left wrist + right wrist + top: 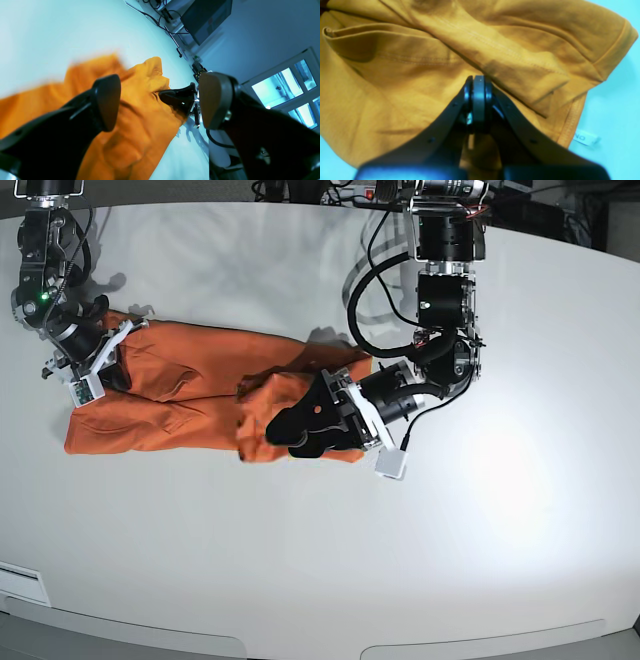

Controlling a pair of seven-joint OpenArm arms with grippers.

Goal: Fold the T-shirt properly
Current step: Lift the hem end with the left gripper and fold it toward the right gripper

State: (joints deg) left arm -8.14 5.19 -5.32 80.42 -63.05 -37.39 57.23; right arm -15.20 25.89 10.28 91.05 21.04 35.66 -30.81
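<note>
The T-shirt (190,395) is lying lengthwise from 9 to 3 o'clock; the right gripper (478,82), jaws pressed together pinching cloth, is holding its 9 o'clock end, while the left gripper (157,100) is hovering over the 3 o'clock end, jaws spread.

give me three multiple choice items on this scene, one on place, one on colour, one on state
1. Where is the shirt?
A. flat on the table
B. hanging off the edge
C. on the floor

2. What colour is the shirt?
A. blue
B. orange
C. white

3. What state is the left pincer in?
A. shut on cloth
B. out of view
C. open

Answers:
1 A, the base view shows it lying on the white tabletop.
2 B, orange in all three views.
3 C, its fingers stand wide apart over the cloth, while the right pincer is shut on the shirt.
</note>
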